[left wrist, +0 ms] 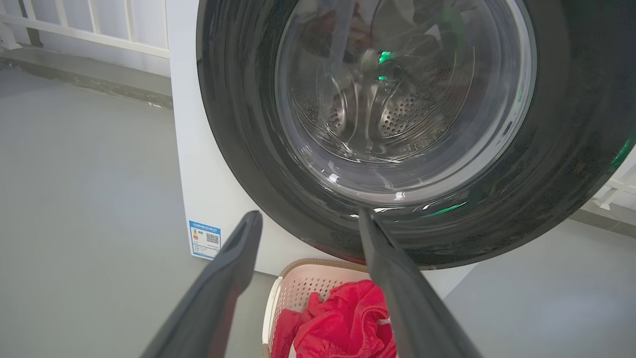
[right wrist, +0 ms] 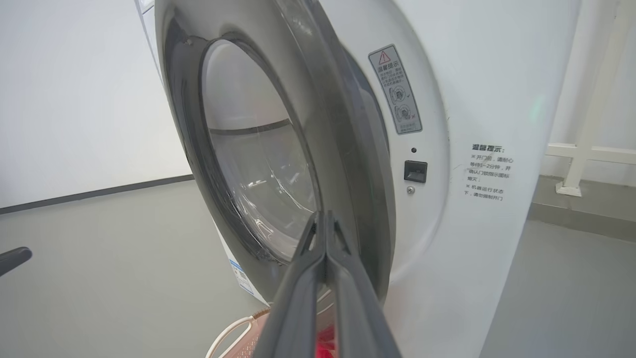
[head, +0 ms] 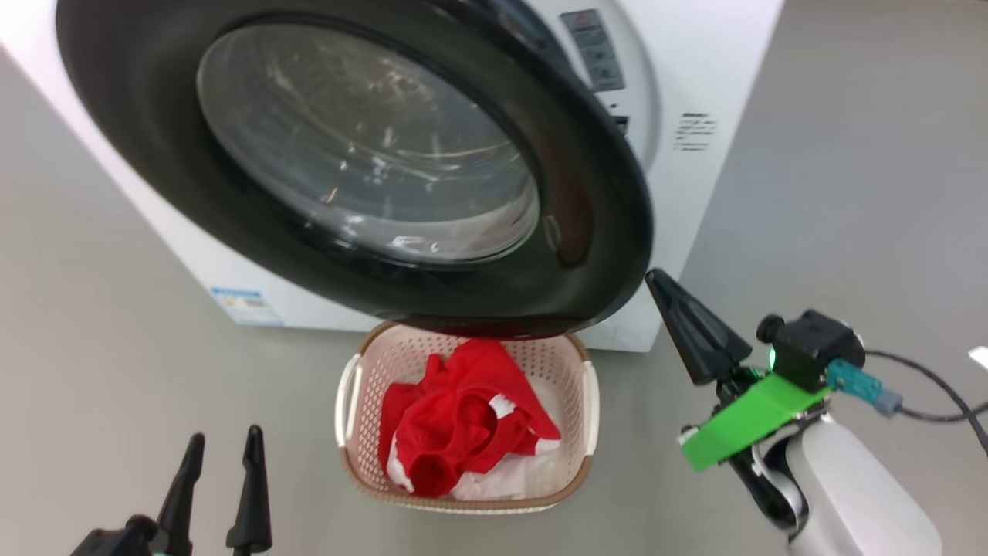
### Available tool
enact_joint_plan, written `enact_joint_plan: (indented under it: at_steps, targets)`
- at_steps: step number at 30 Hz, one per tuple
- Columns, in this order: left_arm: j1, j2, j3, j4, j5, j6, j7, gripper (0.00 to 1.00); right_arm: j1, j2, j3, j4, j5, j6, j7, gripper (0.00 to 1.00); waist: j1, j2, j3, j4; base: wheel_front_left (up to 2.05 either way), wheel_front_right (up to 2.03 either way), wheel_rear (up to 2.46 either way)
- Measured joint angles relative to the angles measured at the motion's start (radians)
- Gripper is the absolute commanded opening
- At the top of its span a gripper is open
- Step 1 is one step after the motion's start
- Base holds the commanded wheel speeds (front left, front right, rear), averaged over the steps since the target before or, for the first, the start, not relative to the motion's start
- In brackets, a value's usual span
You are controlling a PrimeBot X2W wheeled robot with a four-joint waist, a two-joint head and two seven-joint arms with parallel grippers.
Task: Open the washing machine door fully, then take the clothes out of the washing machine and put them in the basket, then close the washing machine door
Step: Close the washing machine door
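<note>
Left end effector (head: 225,434): at 7 o'clock in the head view; its two dark fingers are spread apart and hold nothing. In the left wrist view (left wrist: 309,214) the fingers point toward the lower rim of the door.
Blue label sticker (head: 245,305): low on the white front, at 10 o'clock from the basket.
Washing machine (head: 695,77): white front-loading box standing on the grey floor (head: 93,347); the perforated steel drum (left wrist: 397,114) shows through the glass.
Washing machine door (head: 602,193): glossy black rim around a bulging clear window. It stands ajar, and the right wrist view shows a gap between its free edge (right wrist: 343,124) and the machine front.
Basket (head: 386,355): cream perforated plastic with a brown rim, on the floor at 6 o'clock below the door, just in front of the machine. Its far rim lies under the door's lower edge.
Clothes (head: 455,417): red fabric with white parts, heaped inside the basket.
Warning sticker (right wrist: 395,89): on the machine front at 12 o'clock above the latch slot (right wrist: 415,171).
Right end effector (head: 654,276): fingers pressed together on nothing, with the tip just beside the door rim at 4 o'clock. Whether it touches cannot be told.
Green bracket (head: 752,421): on the right wrist, at 4 o'clock from the fingers.
</note>
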Motion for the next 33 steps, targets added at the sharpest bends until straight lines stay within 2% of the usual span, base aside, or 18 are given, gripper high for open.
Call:
enact_joint_plan:
  at_steps: [9, 20, 33]
  targets:
    - [-0.042, -0.006, -0.020, 0.004, -0.005, 0.000, 0.000, 1.00, -0.098, 0.004, -0.002, 0.077, 0.036, 0.000, 0.000, 0.00, 0.0000, 0.0000, 0.063, 0.042, 0.00, 0.00, 0.00]
    - [-0.094, -0.013, -0.045, 0.001, -0.014, 0.000, 0.000, 1.00, -0.173, 0.001, -0.038, 0.100, 0.040, 0.000, 0.000, 0.00, 0.0000, 0.0000, 0.124, 0.069, 0.00, 0.00, 0.00]
    - [-0.150, -0.016, -0.078, -0.003, -0.029, 0.000, -0.003, 1.00, -0.328, -0.034, -0.097, 0.151, 0.041, 0.001, 0.000, 0.00, 0.0000, 0.0000, 0.202, 0.104, 0.00, 0.00, 0.00]
